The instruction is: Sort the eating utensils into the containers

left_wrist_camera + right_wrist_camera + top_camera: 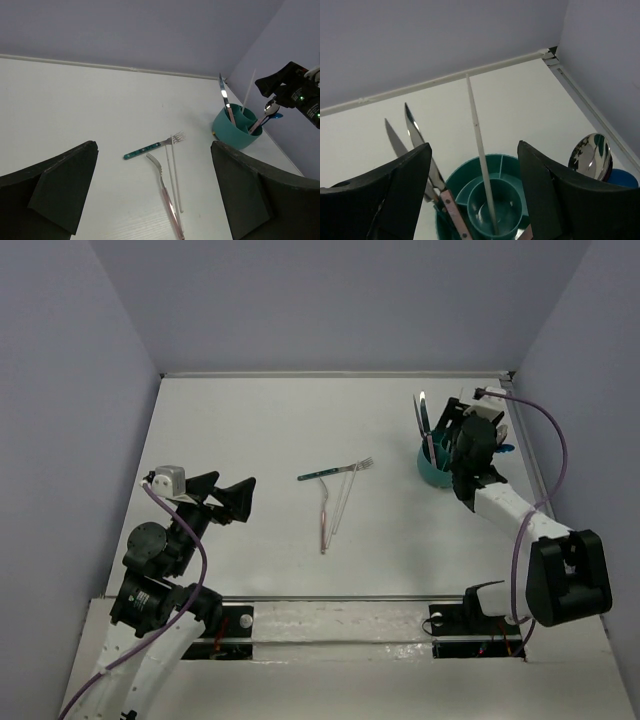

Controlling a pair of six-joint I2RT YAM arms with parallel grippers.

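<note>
The teal cup (492,200) has an inner round well and outer sections. A white chopstick (479,165) stands in the inner well, rising between the fingers of my open right gripper (474,150), which touch nothing. Two knives (415,137), one pink-handled, lean in the cup's left side. A silver spoon (592,155) and a blue piece (622,177) show at the right. Out on the table lie a teal-handled fork (150,148), a pink-handled fork (167,192) and thin white chopsticks (175,175). My left gripper (153,145) hangs open, well short of them.
The cup (435,468) stands near the table's far right corner, close to the right wall, with my right gripper (462,445) above it. The loose utensils (335,495) lie mid-table. My left gripper (232,490) is at the left.
</note>
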